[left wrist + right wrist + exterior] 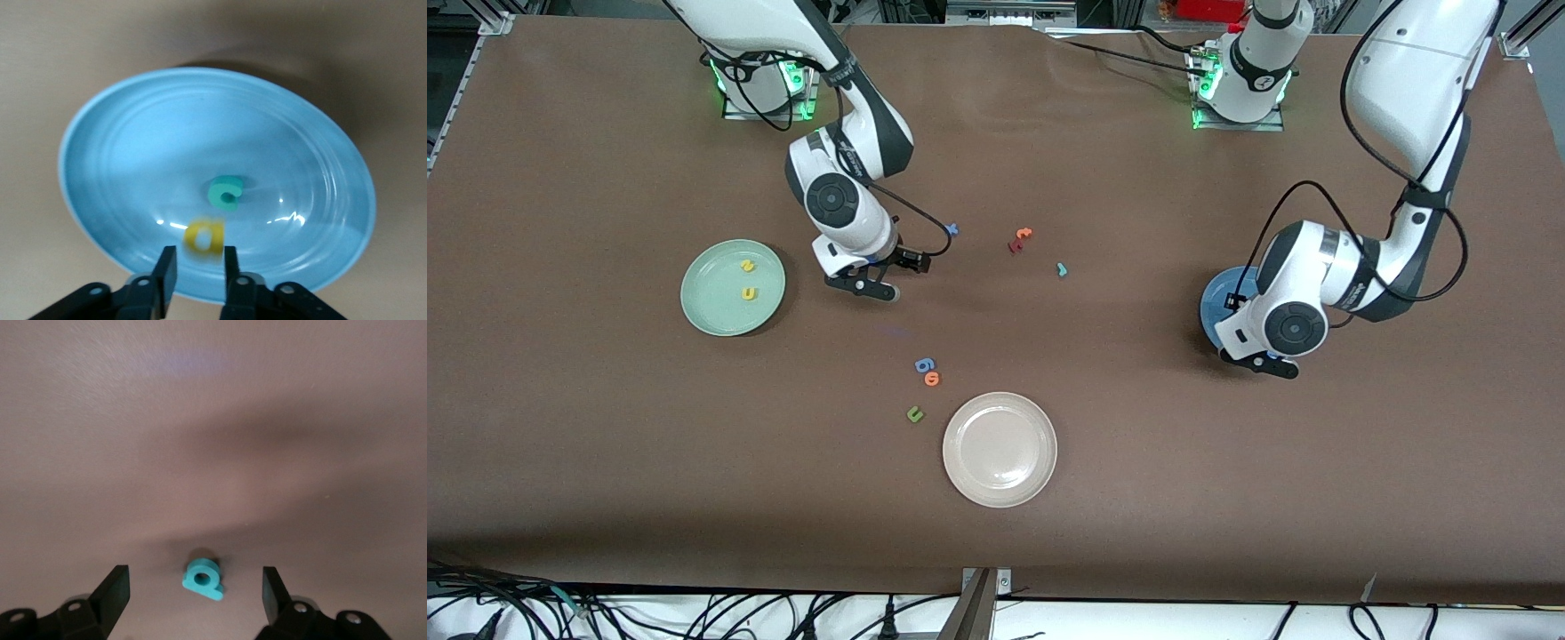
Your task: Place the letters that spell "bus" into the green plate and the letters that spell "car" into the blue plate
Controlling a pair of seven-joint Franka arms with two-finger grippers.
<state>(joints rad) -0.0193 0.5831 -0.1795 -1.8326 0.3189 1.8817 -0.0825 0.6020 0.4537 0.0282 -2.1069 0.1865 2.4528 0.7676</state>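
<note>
Cream plate nearest; left arm hides blue plate.

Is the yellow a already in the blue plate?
Not yet. The yellow a is dropping into the blue plate beside the teal c; the left hand is open above it.

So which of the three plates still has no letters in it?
The cream-white plate, nearest the front camera. The green plate holds two yellow letters, and the blue plate under the left gripper holds a teal c, with a yellow a dropping toward it.
</note>
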